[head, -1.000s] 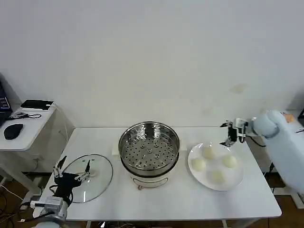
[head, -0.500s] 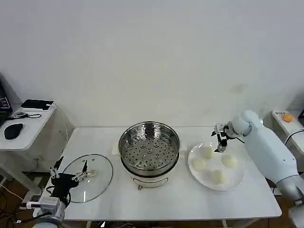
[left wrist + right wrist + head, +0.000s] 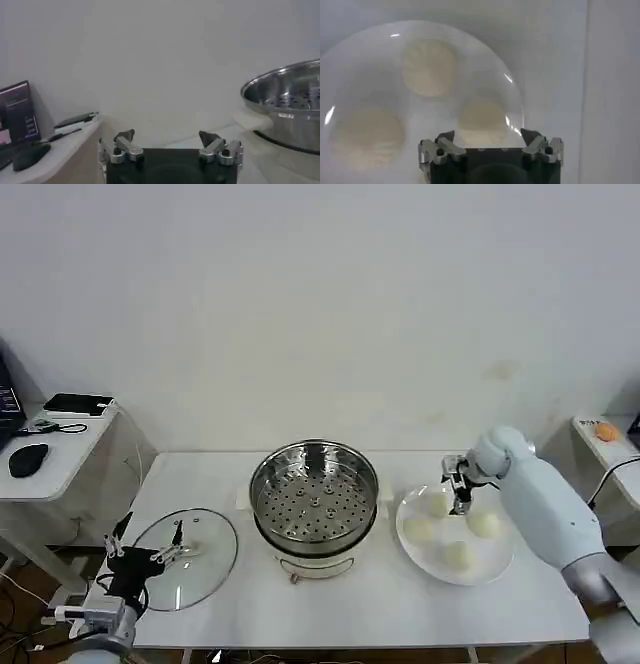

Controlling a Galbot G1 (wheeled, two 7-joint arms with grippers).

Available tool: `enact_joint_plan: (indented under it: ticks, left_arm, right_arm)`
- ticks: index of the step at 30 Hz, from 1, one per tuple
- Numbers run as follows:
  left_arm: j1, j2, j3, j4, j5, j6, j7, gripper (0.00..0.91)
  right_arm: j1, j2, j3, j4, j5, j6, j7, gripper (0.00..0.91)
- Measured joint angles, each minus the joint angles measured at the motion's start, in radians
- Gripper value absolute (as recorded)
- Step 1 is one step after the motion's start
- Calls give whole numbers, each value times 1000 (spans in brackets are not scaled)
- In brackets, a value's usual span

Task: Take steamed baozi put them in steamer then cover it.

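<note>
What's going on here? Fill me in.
The right gripper, fingers open, hovers over the white plate holding four steamed baozi, nearest the rear-left one. The steamer sits empty mid-table. The cover lies on the table, with the open left gripper high above its left edge.

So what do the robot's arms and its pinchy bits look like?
The right arm is chunky, smooth and pale bluish-white with rounded joints. Its right tool is small and black, with silvery metal finger links and dark tips. The left tool matches: a black block, silver links, two thin dark fingers.
</note>
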Motion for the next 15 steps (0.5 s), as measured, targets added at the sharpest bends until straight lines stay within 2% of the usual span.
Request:
enact_joint_plan:
  ticks: [15]
  left_arm:
    - [-7,9,8,22,12,-4,0,907]
  right_arm:
    - [-6,17,-1,-37,1,-14,33,907]
